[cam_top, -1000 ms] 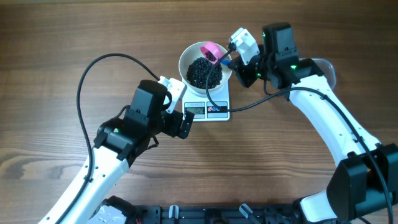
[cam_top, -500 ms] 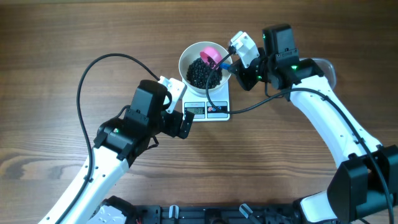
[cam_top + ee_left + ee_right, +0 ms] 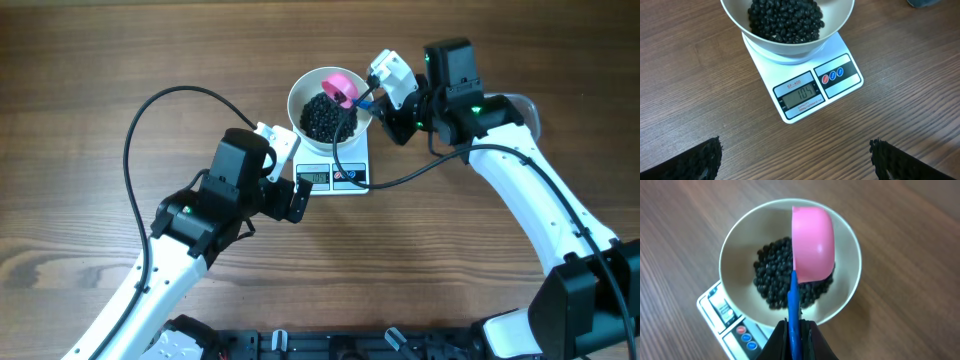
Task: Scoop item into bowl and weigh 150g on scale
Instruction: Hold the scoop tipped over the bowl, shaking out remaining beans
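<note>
Pinching pink scoop [image 3: 812, 242] by its handle, right gripper [image 3: 794, 330] holds it upturned over beans [image 3: 771, 280] in bowl [image 3: 732, 262] on scale [image 3: 805, 82]; left gripper [image 3: 797, 160] spread, near scale.

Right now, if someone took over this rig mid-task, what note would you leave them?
Left hand: open, empty, hovering in front of the scale.
Right hand: shut on the blue handle of the pink scoop, which is tipped over the white bowl.
Things: the bowl sits on the scale, with a heap of black beans inside.
Done: several scoops are in; the display appears to read 104.
Left: add more beans, in small amounts near the end, until it reads 150, then set the scoop down.
</note>
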